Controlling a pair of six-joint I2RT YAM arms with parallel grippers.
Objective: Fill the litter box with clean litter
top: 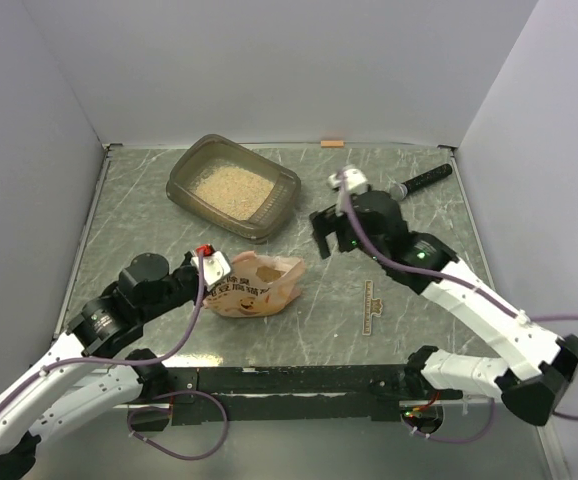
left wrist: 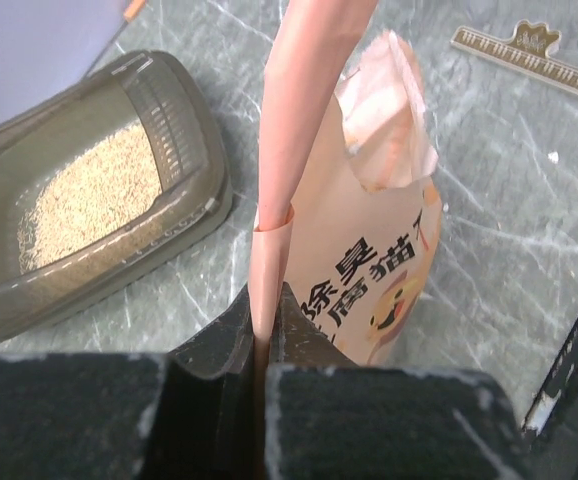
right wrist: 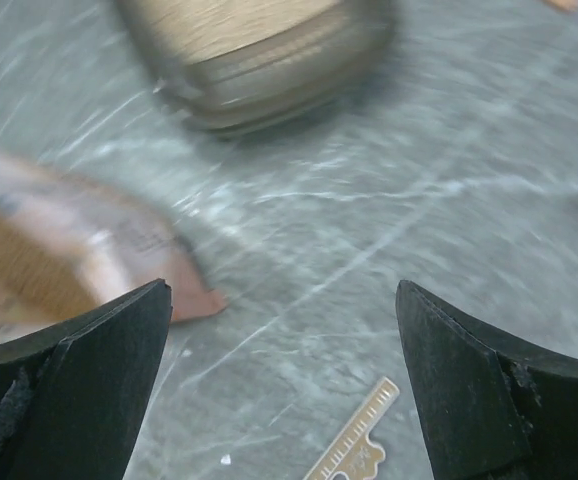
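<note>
Pinching top edge of crinkly orange-pink plastic litter pouch w/ left gripper, jaws closed on it. Pouch upright on table, near rectangular grey-brown plastic litter box w/ beige granules inside. Hovering w/ right gripper, jaws wide, nothing between.

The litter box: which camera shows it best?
The top external view: the whole litter box shows, with beige litter inside. The left wrist view cuts it off at the frame's edge; the right wrist view catches only a blurred part.
</note>
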